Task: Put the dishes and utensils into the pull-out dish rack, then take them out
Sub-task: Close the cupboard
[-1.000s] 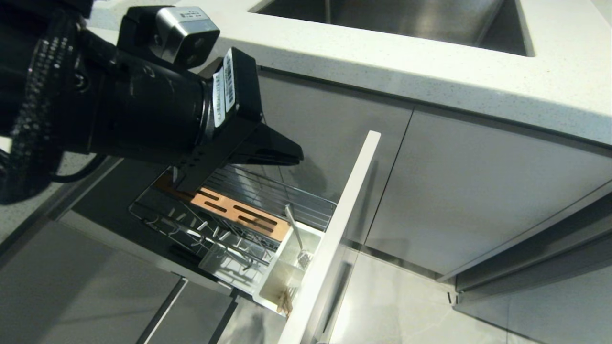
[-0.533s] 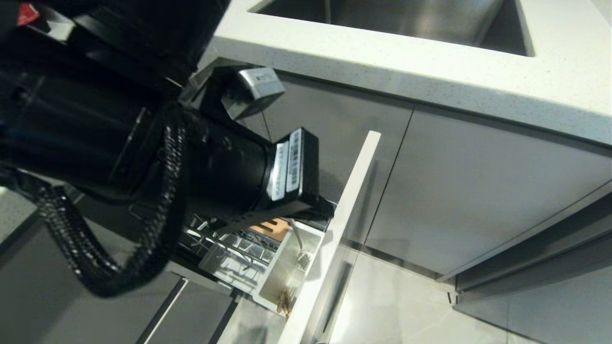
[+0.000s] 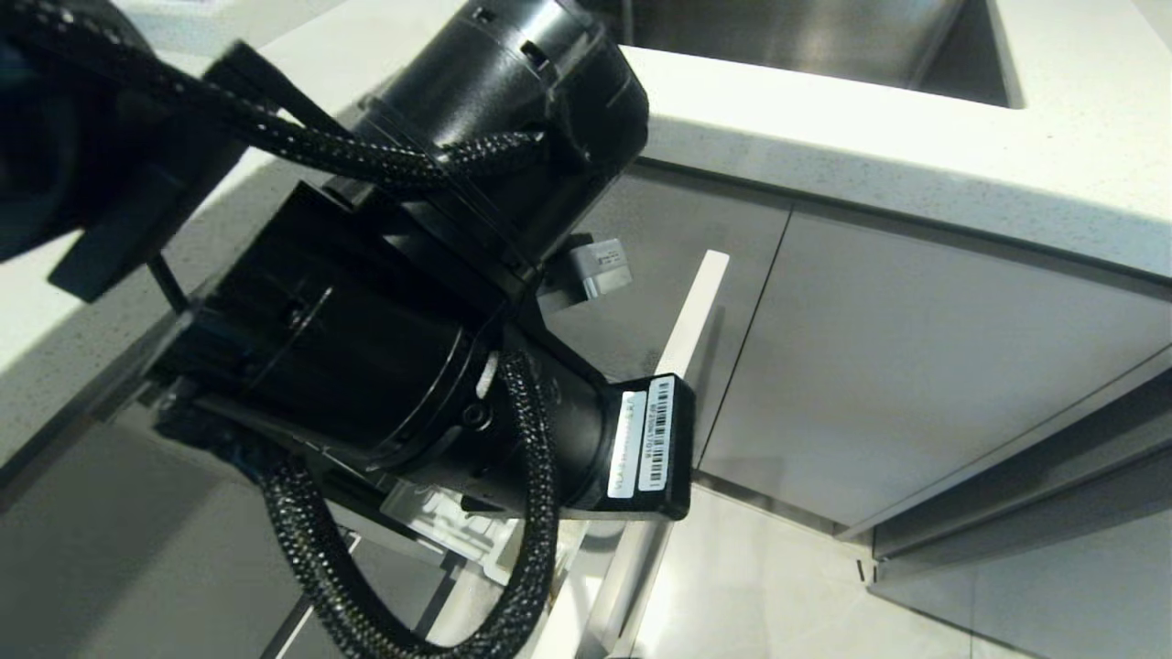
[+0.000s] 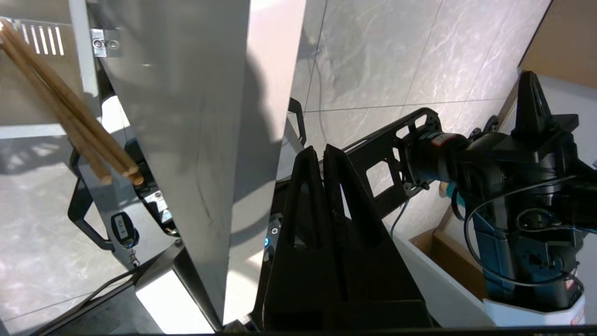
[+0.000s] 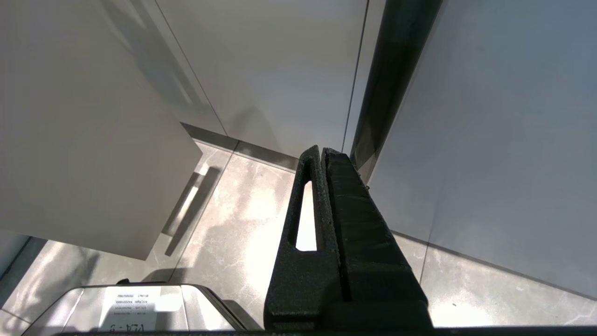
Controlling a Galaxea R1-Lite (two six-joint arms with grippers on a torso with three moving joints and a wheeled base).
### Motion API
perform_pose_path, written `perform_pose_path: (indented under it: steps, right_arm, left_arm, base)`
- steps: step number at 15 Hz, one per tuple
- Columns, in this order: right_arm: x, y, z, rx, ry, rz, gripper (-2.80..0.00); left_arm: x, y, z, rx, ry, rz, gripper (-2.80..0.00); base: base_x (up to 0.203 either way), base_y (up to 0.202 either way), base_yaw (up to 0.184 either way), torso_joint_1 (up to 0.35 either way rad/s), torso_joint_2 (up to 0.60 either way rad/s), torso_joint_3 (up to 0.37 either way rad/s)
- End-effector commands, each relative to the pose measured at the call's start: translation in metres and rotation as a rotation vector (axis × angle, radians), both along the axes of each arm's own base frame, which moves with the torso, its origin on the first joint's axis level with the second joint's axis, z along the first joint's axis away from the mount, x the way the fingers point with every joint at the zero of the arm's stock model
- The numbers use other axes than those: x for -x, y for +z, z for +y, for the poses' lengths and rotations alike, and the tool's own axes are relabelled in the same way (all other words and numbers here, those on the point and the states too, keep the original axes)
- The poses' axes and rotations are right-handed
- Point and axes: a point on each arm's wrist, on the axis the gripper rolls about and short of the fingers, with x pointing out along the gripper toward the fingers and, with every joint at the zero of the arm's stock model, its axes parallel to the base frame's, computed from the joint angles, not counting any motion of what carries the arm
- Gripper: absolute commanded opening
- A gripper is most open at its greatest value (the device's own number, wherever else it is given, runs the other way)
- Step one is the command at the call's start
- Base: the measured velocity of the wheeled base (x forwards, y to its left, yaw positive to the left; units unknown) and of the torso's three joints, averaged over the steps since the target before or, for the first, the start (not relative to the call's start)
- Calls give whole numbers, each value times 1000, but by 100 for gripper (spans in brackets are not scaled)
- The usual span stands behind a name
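A: Left gripper [image 4: 322,154] state?

B: My fingers are pressed together, nothing between them. In my left wrist view they point down past the outer face of the grey cabinet front [image 4: 186,116], toward the tiled floor [image 4: 396,56].

A: Task things?

B: Chopsticks [image 4: 70,107] only. They stand slanted in the caddy on the other side of the front panel from my gripper, not touching it. Spoon, plate, bowl: can't see them. In the head view my left arm [image 3: 385,366] covers nearly all of the pull-out dish rack [image 3: 439,517]; only a bit of it shows under my wrist, plus the front's white top edge.

A: Right gripper [image 5: 322,154]?

B: Closed too, empty, hanging low by the cabinet doors [image 5: 261,65] over the floor, well apart from the rack.
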Motion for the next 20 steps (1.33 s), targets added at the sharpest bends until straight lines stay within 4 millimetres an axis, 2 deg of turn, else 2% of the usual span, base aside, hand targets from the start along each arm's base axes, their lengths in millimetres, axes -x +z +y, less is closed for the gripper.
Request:
perform_pose_path:
  steps: [1, 12, 20]
  right_arm:
    - [0, 0, 0, 0, 0, 1, -280]
    - [0, 0, 0, 0, 0, 1, -280]
    - [0, 0, 0, 0, 0, 1, -280]
  left_arm:
    - [-1, -4, -4, -18, 4, 9, -280]
    - [-5, -7, -3, -88, 105, -94, -280]
    - [-9, -9, 4, -209, 240, -223, -280]
  base:
    - [0, 0, 0, 0, 0, 0]
    - [0, 0, 0, 0, 0, 0]
    - [0, 0, 0, 0, 0, 0]
